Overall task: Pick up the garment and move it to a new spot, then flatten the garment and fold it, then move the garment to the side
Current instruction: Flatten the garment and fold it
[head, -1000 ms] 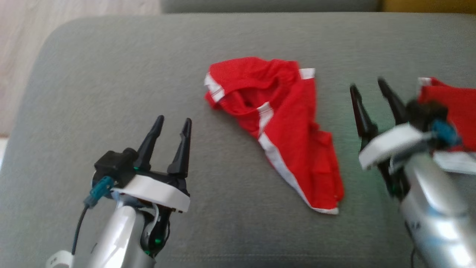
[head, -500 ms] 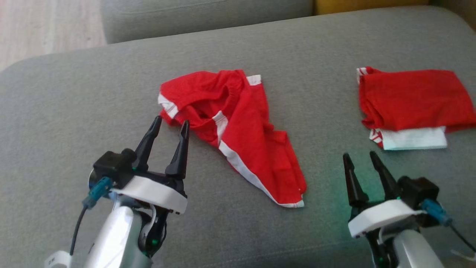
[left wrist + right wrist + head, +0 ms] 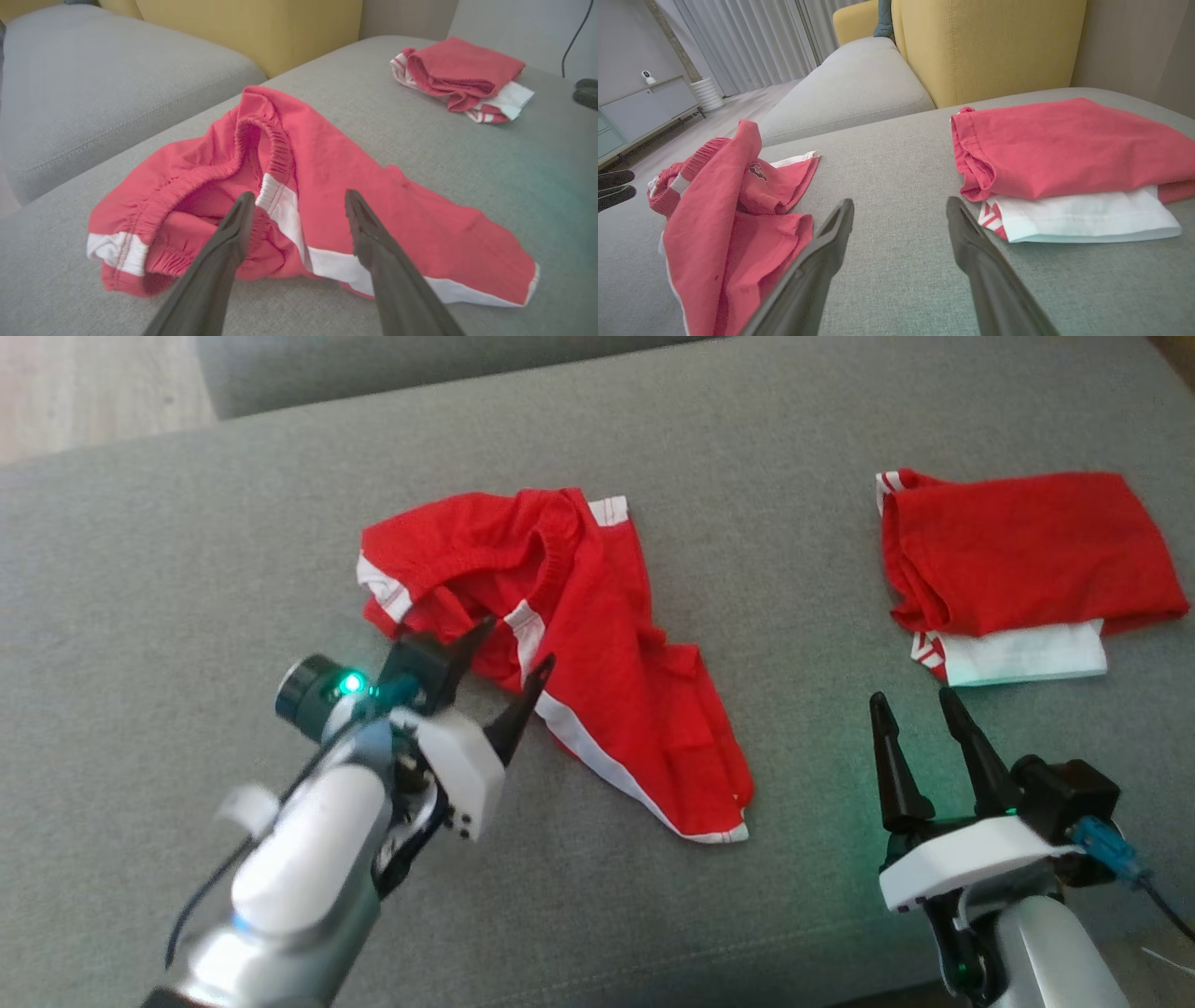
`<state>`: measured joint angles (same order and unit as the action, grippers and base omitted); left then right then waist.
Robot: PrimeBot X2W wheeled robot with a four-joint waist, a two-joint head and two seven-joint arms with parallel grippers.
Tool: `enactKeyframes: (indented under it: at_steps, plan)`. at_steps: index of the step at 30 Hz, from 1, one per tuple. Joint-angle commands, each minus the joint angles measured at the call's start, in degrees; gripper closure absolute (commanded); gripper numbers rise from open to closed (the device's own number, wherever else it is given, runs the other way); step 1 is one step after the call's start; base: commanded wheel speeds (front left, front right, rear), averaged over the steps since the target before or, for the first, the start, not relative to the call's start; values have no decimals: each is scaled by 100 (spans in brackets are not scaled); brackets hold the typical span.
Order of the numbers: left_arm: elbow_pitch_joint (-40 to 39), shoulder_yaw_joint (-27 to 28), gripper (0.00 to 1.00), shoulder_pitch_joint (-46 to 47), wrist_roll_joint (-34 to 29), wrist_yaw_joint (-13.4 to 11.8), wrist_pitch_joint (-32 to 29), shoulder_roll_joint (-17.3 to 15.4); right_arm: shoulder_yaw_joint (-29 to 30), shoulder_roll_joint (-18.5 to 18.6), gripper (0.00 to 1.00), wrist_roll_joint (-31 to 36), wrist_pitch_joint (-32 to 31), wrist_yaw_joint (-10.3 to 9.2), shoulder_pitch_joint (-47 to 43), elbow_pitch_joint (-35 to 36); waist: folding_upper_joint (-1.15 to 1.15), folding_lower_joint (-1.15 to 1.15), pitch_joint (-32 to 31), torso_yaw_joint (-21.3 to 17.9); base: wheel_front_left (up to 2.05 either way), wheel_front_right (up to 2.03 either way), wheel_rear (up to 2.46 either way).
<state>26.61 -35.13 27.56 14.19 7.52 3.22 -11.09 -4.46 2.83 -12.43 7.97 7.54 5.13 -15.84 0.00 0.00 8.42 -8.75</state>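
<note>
**Red shorts: handling notes**

Garment [image 3: 635,709] lies crumpled mid-cushion [image 3: 187,569]. It looks limp and light and will likely drape.

Left gripper [image 3: 520,641] is poised at its waistband [image 3: 187,189], fingers spread, holding nothing. Right gripper [image 3: 912,695] is likewise spread and stands well apart.

Judged best hold: the thick elastic waistband.

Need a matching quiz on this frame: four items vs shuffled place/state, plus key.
1 crumpled garment
2 folded garments
3 left gripper
4 right gripper

A open, over bare sofa cushion
B stacked neatly on the robot's right
C open, tips over the crumpled garment
D loose heap, mid-cushion

Pairs: 1-D, 2-B, 3-C, 4-A
</note>
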Motion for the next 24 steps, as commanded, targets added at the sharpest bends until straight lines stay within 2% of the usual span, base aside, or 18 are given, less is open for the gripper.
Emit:
enactKeyframes:
  at_steps: [1,11,17,21,22,23,24]
  plan:
    - [-45,139,0,386,34,-5,-80,-118,-103,8,0,25,-8,-5,105,209,0,0,75,-60,0,0,0]
    - [891,-193,0,1243,123,-4,-383,-246,-168,6,0,-56,44,-5,181,160,0,0,273,-269,0,0,0]
    - [1209,-372,0,1481,363,-4,-328,-364,-193,6,0,-59,77,-5,217,109,0,0,307,-337,0,0,0]
    - [1302,-707,0,1614,663,-4,-367,-456,-211,5,0,-49,92,-5,244,63,0,0,314,-367,0,0,0]
    - [1312,-771,9,1639,738,-4,-365,-472,-212,5,0,-48,93,-5,250,54,0,0,316,-371,0,0,0]
    - [1317,-834,51,1662,821,-4,-360,-482,-213,5,0,-49,94,-5,257,45,0,0,318,-375,0,0,0]
    - [1319,-891,79,1685,906,-4,-345,-492,-217,5,0,-51,94,-5,265,36,0,0,321,-378,0,0,0]
